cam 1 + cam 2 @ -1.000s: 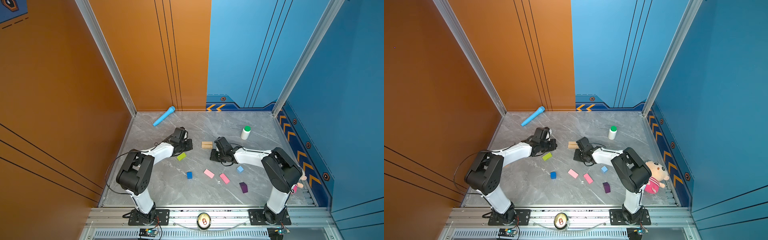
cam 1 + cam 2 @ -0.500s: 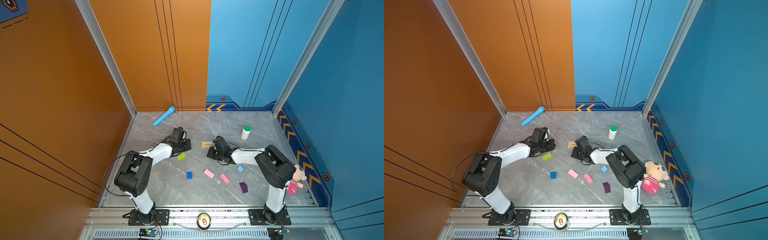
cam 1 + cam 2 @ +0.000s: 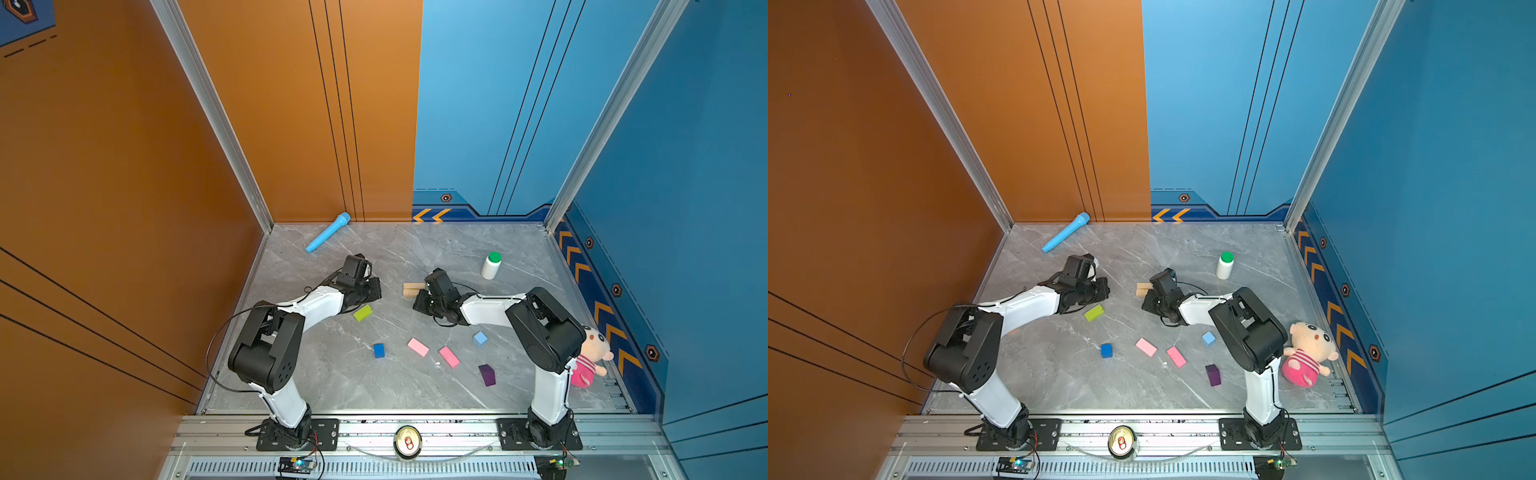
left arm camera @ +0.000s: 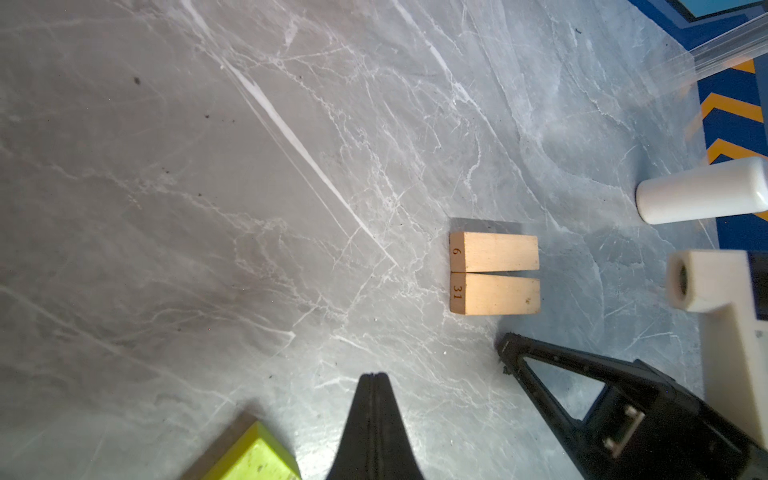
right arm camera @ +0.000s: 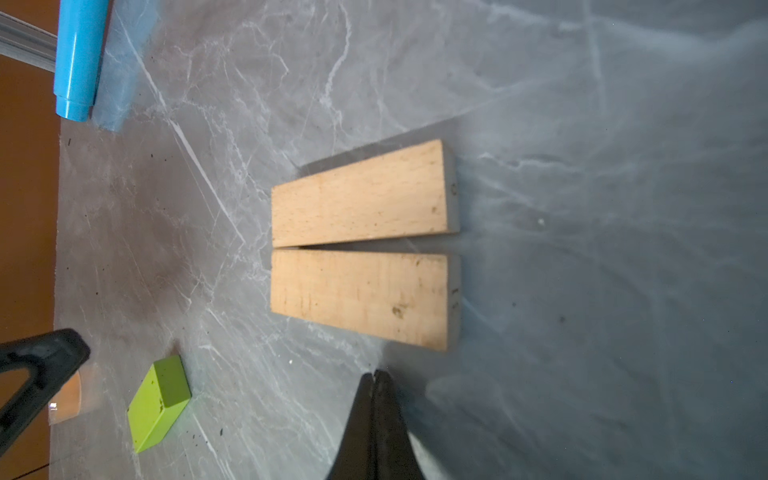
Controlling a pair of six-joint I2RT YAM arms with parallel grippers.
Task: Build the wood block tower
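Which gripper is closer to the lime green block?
Left. The left gripper sits right beside the lime-green bar; the right gripper is farther off, by the tan bars.

In both top views you get only one end of the tan bars (image 3: 410, 289) (image 3: 1142, 289); the wrist of the right arm (image 3: 486, 309) covers the rest. In a top view that arm's elbow also hides about half of the plush doll (image 3: 592, 357). On the left wrist camera the lime-green bar (image 4: 253, 457) runs off the frame's edge. The white bottle (image 4: 702, 191) is cut off before its cap. On the right wrist camera the toy microphone (image 5: 79, 58) loses its head to the edge. The digits on the bars' end faces there are too blurred for you to read.
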